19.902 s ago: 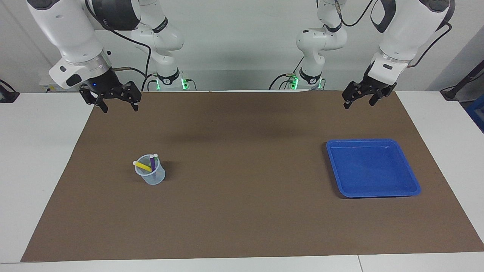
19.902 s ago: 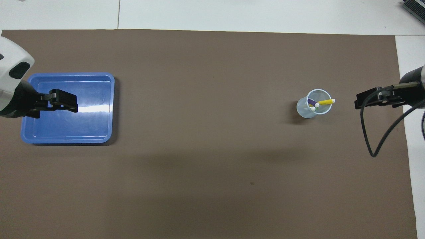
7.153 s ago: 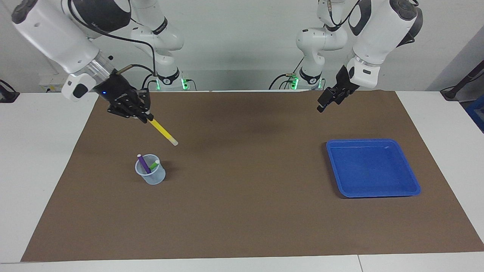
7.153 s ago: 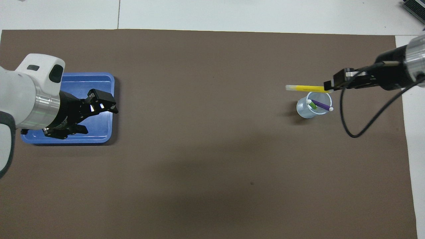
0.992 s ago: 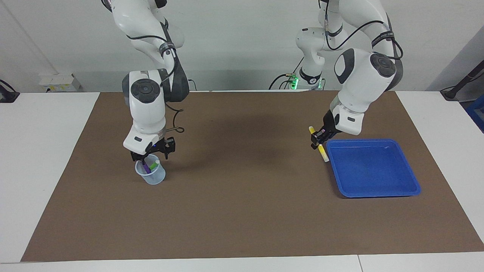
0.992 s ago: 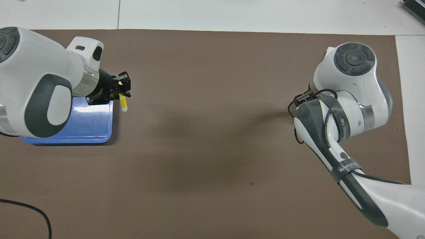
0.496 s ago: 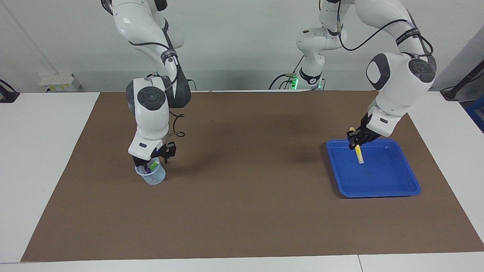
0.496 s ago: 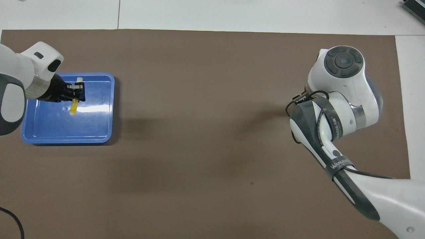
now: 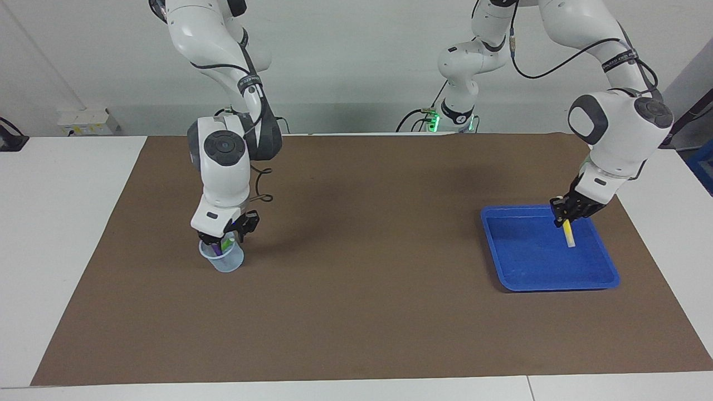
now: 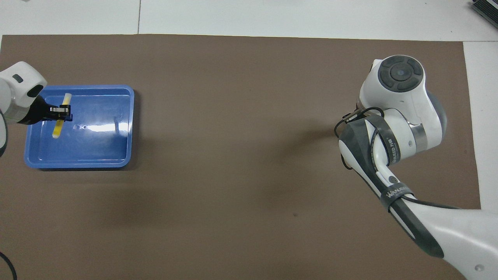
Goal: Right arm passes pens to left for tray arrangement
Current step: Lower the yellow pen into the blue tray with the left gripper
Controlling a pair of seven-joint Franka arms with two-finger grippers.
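In the facing view, at the left arm's end of the brown mat (image 9: 356,312), my left gripper (image 9: 563,219) hangs over the blue tray (image 9: 518,278), above the part of it nearest that end of the table. It is clamped on the yellow pen (image 9: 568,233), which slants down from my fingers with its pale tip well above the tray floor. Toward the right arm's end, my right gripper (image 9: 225,240) is down at the mouth of the clear cup (image 9: 227,263), its fingers reaching into the rim. The green pen (image 9: 226,243) and the purple pen (image 9: 216,250) stand in the cup between and under those fingers. Whether my right gripper has closed on either pen I cannot tell.

In the overhead view, my left gripper (image 10: 60,112) comes in over the tray (image 10: 116,159) from the edge of the view, pinching the yellow pen (image 10: 57,130) about midway along its length. One end of the pen lies toward the tray's rim farther from me, the other points back toward me over the tray floor. My right arm's (image 10: 393,128) bulky wrist covers the cup and the two pens, so my right gripper does not show here.
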